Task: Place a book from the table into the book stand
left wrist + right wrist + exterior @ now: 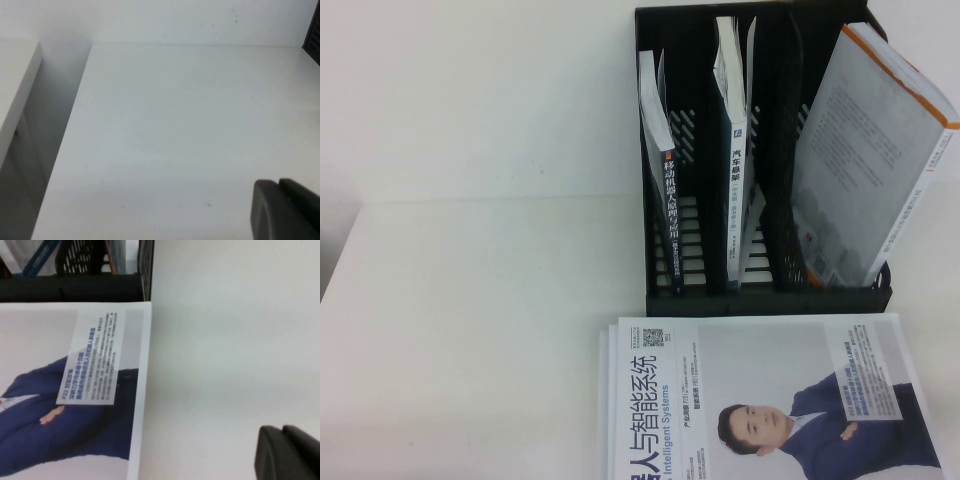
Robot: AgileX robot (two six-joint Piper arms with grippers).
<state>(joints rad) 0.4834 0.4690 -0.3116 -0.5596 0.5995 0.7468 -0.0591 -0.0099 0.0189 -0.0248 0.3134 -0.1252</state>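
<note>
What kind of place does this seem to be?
Probably an office or lab desk: a plain white table, a black book stand holding upright books, and a magazine lying flat before it.

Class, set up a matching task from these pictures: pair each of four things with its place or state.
Things
1. dark-spined book
2. orange-edged book
3. magazine
4. left tool

Places or states
A. flat on the table, in front of the book stand
B. shut, above bare tabletop
C. leaning in the stand's right slot
D. upright in the stand's left slot

Pairs: 1-D, 2-C, 3-A, 4-B

The right tool hangs beside the magazine's edge.
</note>
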